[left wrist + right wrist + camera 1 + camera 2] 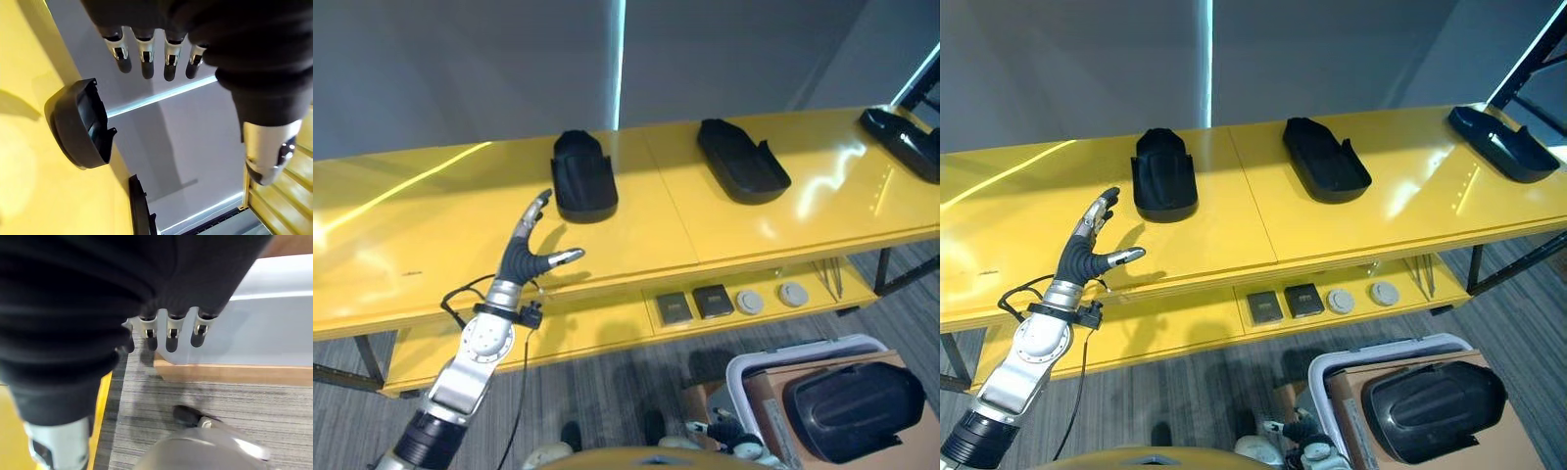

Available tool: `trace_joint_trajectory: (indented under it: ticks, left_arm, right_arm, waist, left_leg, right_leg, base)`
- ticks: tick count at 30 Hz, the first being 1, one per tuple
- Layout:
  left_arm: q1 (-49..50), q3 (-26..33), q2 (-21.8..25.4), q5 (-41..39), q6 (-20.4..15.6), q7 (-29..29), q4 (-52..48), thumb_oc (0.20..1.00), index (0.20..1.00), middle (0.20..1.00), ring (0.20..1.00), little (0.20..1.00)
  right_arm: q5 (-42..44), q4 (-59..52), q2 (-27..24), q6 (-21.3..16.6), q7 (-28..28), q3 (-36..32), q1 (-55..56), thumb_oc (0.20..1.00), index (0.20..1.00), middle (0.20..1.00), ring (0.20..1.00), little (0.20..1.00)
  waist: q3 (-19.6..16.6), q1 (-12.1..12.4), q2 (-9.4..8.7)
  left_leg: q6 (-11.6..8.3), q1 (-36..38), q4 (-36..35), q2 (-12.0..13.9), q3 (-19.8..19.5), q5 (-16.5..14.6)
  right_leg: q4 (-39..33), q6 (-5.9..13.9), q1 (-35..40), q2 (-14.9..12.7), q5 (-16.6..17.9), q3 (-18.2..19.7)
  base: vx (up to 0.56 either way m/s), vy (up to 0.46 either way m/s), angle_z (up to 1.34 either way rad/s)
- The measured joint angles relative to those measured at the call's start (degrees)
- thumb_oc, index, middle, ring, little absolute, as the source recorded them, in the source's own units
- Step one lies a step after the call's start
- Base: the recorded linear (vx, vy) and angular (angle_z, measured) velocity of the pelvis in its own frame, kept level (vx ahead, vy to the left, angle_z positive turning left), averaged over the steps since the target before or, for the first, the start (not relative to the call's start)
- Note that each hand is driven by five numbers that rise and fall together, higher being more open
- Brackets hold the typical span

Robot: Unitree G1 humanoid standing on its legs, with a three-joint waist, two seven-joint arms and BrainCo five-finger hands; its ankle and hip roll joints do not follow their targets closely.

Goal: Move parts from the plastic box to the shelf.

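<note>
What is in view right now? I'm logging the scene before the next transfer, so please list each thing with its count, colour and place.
Black parts on the shelf top: three, black, spaced along the yellow shelf: left part, middle part, right part.
Black part in the box: one, black, lying on brown cardboard in the plastic box, on the floor at lower right; part at.
Square pads: two, dark, lower tier of the shelf.
Round discs: two, grey, lower tier beside the pads.
Left hand: one, silver with dark cover, fingers straight, raised over the shelf top, holding nothing.
Right hand: one, fingers relaxed, over the grey floor, holding nothing.
</note>
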Motion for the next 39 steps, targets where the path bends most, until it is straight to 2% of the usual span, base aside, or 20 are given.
trace_joint_trajectory:
  ticks: [3,5,6,7,8,9,13,16,17,18,20,23,24,25,26,27,29,30,35,39]
  left_arm:
    - [-3.08,-1.77,1.62,0.43,-0.35,0.6,2.51,1.0,1.0,1.0,1.0,1.0]
    - [-4.68,-1.5,3.15,1.43,-0.37,2.36,4.04,1.0,1.0,1.0,1.0,1.0]
    - [-6.29,-0.95,4.41,2.15,-0.38,2.99,5.67,1.0,1.0,1.0,1.0,1.0]
    - [-7.2,-0.94,4.03,2.77,-0.29,3.03,6.97,1.0,1.0,1.0,1.0,1.0]
    - [-6.69,-0.29,3.98,3.61,-0.33,3.96,7.32,1.0,1.0,1.0,1.0,1.0]
    - [-6.64,-0.22,3.91,4.28,-0.33,4.64,7.8,1.0,1.0,1.0,1.0,1.0]
    - [-5.77,1.72,2.73,6.0,-0.34,5.37,7.77,1.0,1.0,1.0,1.0,1.0]
    - [-2.03,5.11,2.95,6.07,-0.42,5.39,7.59,1.0,1.0,1.0,1.0,1.0]
    - [0.61,6.58,1.08,6.06,-0.22,5.39,7.93,1.0,1.0,1.0,1.0,1.0]
    - [1.84,5.36,-0.38,6.59,-0.41,5.11,8.28,1.0,1.0,1.0,1.0,1.0]
    - [2.47,4.51,-2.57,6.61,-0.58,5.09,9.92,1.0,1.0,1.0,1.0,1.0]
    - [1.62,4.51,-4.25,6.15,-0.57,5.2,12.75,1.0,1.0,1.0,1.0,1.0]
    - [1.76,4.97,-4.77,5.78,-0.82,5.27,13.51,1.0,1.0,1.0,1.0,1.0]
    - [2.71,4.87,-4.65,5.18,-1.01,5.51,14.72,1.0,1.0,1.0,1.0,1.0]
    - [3.49,5.14,-5.95,4.62,-1.21,6.12,17.2,1.0,1.0,1.0,1.0,1.0]
    - [4.02,4.53,-6.66,4.48,-1.09,6.25,20.31,1.0,1.0,1.0,1.0,1.0]
    - [4.45,3.84,-5.84,4.91,0.72,6.32,22.54,1.0,1.0,1.0,1.0,1.0]
    - [3.65,2.27,-4.21,7.15,0.9,7.2,23.8,1.0,1.0,1.0,1.0,1.0]
    - [3.93,0.28,-4.29,9.36,1.11,8.37,28.15,1.0,1.0,1.0,1.0,1.0]
    - [3.22,0.26,-3.69,11.67,1.55,9.07,36.14,1.0,1.0,1.0,1.0,1.0]
  right_arm:
    - [2.17,-1.74,0.35,-0.61,-0.28,-0.95,0.38,1.0,1.0,1.0,1.0,1.0]
    - [2.72,-1.67,1.26,-1.11,-0.7,-0.88,-0.03,1.0,1.0,1.0,1.0,1.0]
    - [3.12,-1.57,2.01,-0.95,-1.3,-0.98,-1.36,1.0,1.0,1.0,1.0,1.0]
    - [3.18,-0.94,2.0,-0.85,-1.58,-1.13,-0.7,1.0,1.0,1.0,1.0,1.0]
    - [4.17,0.19,1.94,-0.91,-1.93,-3.18,0.04,1.0,1.0,1.0,1.0,1.0]
    - [4.18,1.0,1.43,-0.86,-2.04,-3.75,0.52,1.0,1.0,1.0,1.0,1.0]
    - [4.12,1.14,-0.37,-0.73,-2.26,-5.03,4.16,1.0,1.0,1.0,1.0,1.0]
    - [3.78,1.36,-0.41,-0.59,-2.23,-4.68,5.56,1.0,1.0,1.0,1.0,1.0]
    - [2.49,1.09,-1.18,-0.26,-2.32,-4.36,5.3,1.0,1.0,1.0,1.0,1.0]
    - [1.88,0.95,-2.85,0.38,-2.37,-3.38,5.19,1.0,1.0,1.0,1.0,1.0]
    - [1.8,0.64,-3.47,0.33,-2.32,-2.56,6.17,1.0,1.0,1.0,1.0,1.0]
    - [1.24,0.71,-2.75,0.14,-2.04,-2.22,5.04,1.0,1.0,1.0,1.0,1.0]
    - [0.63,0.79,-3.12,0.08,-1.72,-1.88,4.46,1.0,1.0,1.0,1.0,1.0]
    - [-0.38,0.85,-2.96,-0.2,-1.8,-0.43,2.58,1.0,1.0,1.0,1.0,1.0]
    - [-0.45,1.83,-4.63,0.28,-1.83,0.24,1.06,1.0,1.0,1.0,1.0,1.0]
    - [-0.44,2.95,-5.84,0.17,-1.93,0.19,-0.52,1.0,1.0,1.0,1.0,1.0]
    - [-0.36,2.88,-6.42,-0.24,-2.4,-2.71,-2.41,1.0,1.0,1.0,1.0,1.0]
    - [-0.34,2.41,-6.83,-0.59,-2.63,-2.36,-3.39,1.0,1.0,1.0,1.0,1.0]
    - [-0.39,-0.38,-8.41,-1.07,-2.61,-0.21,-2.59,1.0,1.0,1.0,1.0,1.0]
    - [0.17,-13.45,-5.52,-1.46,-4.35,-2.36,2.95,1.0,1.0,1.0,1.0,1.0]
  waist:
    - [0.35,-2.6,-2.2]
    - [0.79,-3.67,-3.62]
    - [2.07,-4.67,-3.38]
    - [2.19,-5.38,-3.2]
    - [2.74,-4.31,-2.32]
    - [3.26,-3.72,-1.25]
    - [4.32,-1.58,0.7]
    - [3.71,-0.05,0.13]
    - [2.98,0.53,1.31]
    - [2.49,0.5,3.78]
    - [1.8,-0.19,4.68]
    - [3.36,0.86,1.82]
    - [3.28,1.45,1.91]
    - [4.13,2.11,0.16]
    - [4.33,2.5,0.39]
    - [4.48,3.83,1.13]
    - [5.21,3.68,2.63]
    - [5.54,3.94,3.21]
    - [5.15,3.3,7.2]
    - [6.24,0.78,4.34]
  left_leg:
    - [1.48,-2.64,0.34,-1.41,3.08,1.01]
    - [1.58,-4.03,0.39,-1.21,7.53,0.95]
    - [2.95,-4.96,-0.03,0.17,11.12,0.8]
    - [3.9,-5.12,-0.03,0.98,13.14,1.32]
    - [4.37,-4.3,0.22,2.83,16.94,1.24]
    - [3.86,-3.7,0.09,3.97,18.46,0.85]
    - [2.91,-2.37,-0.03,4.46,22.77,0.74]
    - [0.97,-0.41,0.32,3.89,28.3,1.36]
    - [-0.43,-0.66,0.31,4.28,29.59,1.27]
    - [-0.25,-1.24,0.33,4.6,27.24,2.23]
    - [-0.47,-2.29,2.45,5.63,26.57,2.53]
    - [-1.19,-8.11,19.07,9.84,19.01,2.37]
    - [-2.28,-9.61,21.77,11.05,15.35,3.08]
    - [-7.16,-11.59,24.44,9.37,7.35,1.07]
    - [-9.63,-11.53,21.5,6.4,-1.88,-1.51]
    - [-9.9,-9.12,13.85,2.55,-12.58,-1.76]
    - [-6.87,-7.54,5.14,2.74,-15.48,1.07]
    - [-7.47,-7.07,2.65,3.78,-18.61,2.86]
    - [-5.77,-6.08,3.78,5.68,-18.8,2.19]
    - [-2.66,-3.3,1.21,1.7,-12.52,3.45]
  right_leg:
    - [3.45,2.48,-5.95,-0.84,1.65,4.59]
    - [0.5,6.92,-9.37,0.33,9.39,8.19]
    - [-0.38,9.04,-10.84,0.14,10.46,5.58]
    - [0.78,7.92,-10.81,0.05,8.54,1.49]
    - [7.66,3.46,-11.12,0.06,2.98,-6.47]
    - [14.26,2.24,-11.03,-0.61,-1.22,-9.76]
    - [20.87,3.09,-3.62,-3.41,-9.59,-13.67]
    - [11.78,1.93,2.06,-4.51,-9.24,-18.72]
    - [5.52,0.43,3.01,-3.16,-6.95,-20.24]
    - [1.67,-0.18,3.67,-1.44,-4.9,-18.67]
    - [-0.36,-0.77,4.64,0.23,-3.57,-17.62]
    - [0.16,-2.93,5.15,0.45,-3.33,-17.39]
    - [1.82,-3.47,4.09,0.99,-3.59,-17.72]
    - [1.4,-4.3,4.98,0.81,-4.45,-15.35]
    - [0.55,-4.27,4.79,1.0,-3.9,-13.19]
    - [0.03,-4.31,4.37,1.39,-3.86,-10.35]
    - [-0.49,-5.16,4.63,2.72,-3.71,-8.23]
    - [-0.5,-5.11,4.88,3.73,-3.77,-5.69]
    - [-0.59,-3.91,4.75,4.25,-3.56,-1.37]
    - [0.52,-2.31,2.79,-1.1,-3.36,0.56]
  base:
    - [-0.19,0.09,-0.48]
    - [-0.11,0.111,-1.37]
    - [-0.15,0.153,-1.45]
    - [-0.19,0.204,-1.69]
    - [-0.15,0.146,-1.35]
    - [-0.15,0.096,-1.43]
    - [-0.07,0.012,-0.66]
    - [-0.14,-0.077,-0.99]
    - [-0.12,-0.249,-1.34]
    - [-0.16,-0.373,-1.08]
    - [-0.1,-0.308,-0.23]
    - [-0.16,-0.15,-0.15]
    - [0.0,-0.019,-0.44]
    - [0.03,-0.008,-0.59]
    - [0.08,0.015,-0.97]
    - [0.1,0.023,-1.13]
    - [0.1,0.025,-0.9]
    - [0.1,0.07,-0.74]
    - [0.11,0.156,-0.87]
    - [0.11,0.27,-0.47]
